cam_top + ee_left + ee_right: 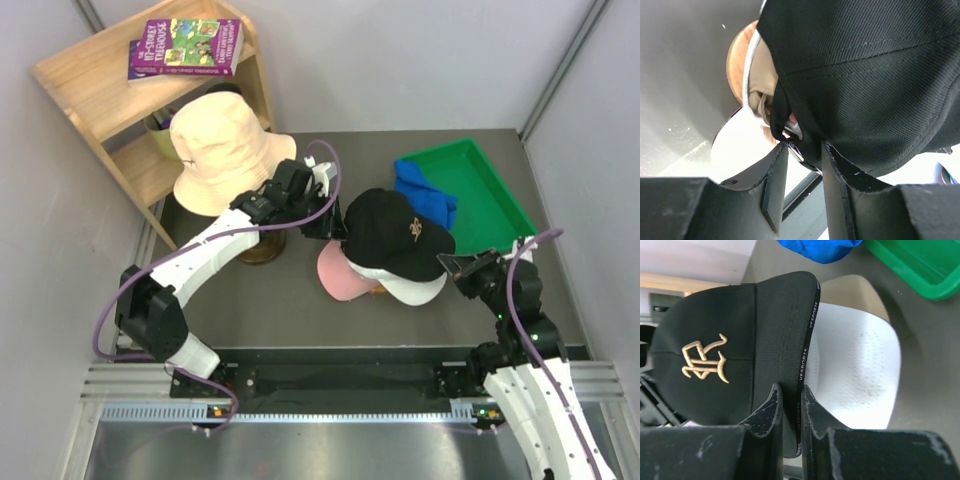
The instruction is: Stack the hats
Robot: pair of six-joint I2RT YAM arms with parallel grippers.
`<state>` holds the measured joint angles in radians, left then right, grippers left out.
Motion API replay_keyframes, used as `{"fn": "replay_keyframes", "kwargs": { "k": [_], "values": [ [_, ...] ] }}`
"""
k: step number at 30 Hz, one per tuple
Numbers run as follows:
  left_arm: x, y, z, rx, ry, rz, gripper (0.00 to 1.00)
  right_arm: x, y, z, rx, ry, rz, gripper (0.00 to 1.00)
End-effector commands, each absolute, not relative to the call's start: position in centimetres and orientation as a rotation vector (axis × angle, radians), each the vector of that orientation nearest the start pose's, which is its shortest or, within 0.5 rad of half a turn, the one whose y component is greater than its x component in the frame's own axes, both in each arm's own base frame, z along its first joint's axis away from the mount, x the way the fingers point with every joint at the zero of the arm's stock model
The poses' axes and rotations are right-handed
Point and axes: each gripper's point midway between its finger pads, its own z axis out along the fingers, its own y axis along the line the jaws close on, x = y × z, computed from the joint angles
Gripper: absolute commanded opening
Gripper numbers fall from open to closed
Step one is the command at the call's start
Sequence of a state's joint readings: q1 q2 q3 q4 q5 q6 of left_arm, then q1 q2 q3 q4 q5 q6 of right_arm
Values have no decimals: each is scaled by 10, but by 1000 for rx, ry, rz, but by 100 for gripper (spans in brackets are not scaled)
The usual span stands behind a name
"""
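Black cap [400,235] sat uppermost on the pile: stiff cotton twill with stitched seams, a domed crown, a gold embroidered logo and a flat peak edged in lettered black tape. Right hand [792,390] was closed on that peak, its two worn black fingers pinching the edge from either face. Left hand [804,145] was at the opposite end, its fingers partly apart and pressed against the cap's rear hem, gripping it where a small metal buckle showed between them. Directly beyond the right hand's fingertips lay the curved peak of the white cap [855,370], matte and dotted with fine perforations. Just beside the left hand, toward the arm bases, a pink cap [340,275] showed only its rounded peak on the dark grey table [270,310]. Past the left fingertips a fold of the khaki cap [762,95] was tucked under the black crown, with a smooth rounded wooden knob [737,60] behind it. Ahead of the right hand, apart from the pile, a crumpled blue cap [425,195] lay across the nearer rim of a glossy green tray [490,190]. Off the left hand's outer side stood a pale peach hat [220,150], soft and wide-brimmed, in front of a light wooden shelf [90,80] carrying books [190,48]. The left forearm hid part of a brown wooden disc [262,250] on the table.
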<state>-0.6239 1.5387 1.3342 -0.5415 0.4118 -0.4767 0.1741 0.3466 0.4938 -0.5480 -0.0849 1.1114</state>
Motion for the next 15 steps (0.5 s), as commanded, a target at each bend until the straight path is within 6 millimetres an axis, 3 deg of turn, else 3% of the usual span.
{"fn": "replay_keyframes", "kwargs": {
  "k": [1,9,15],
  "values": [
    [279,-313,200,422,2431,-1009,38,166,72,74,934,2353,536,0],
    [283,-311,191,403,2447,-980,38,156,62,53,955,2426,379,0],
    [285,-310,186,407,2468,-947,38,153,70,51,917,2481,286,0]
  ]
}}
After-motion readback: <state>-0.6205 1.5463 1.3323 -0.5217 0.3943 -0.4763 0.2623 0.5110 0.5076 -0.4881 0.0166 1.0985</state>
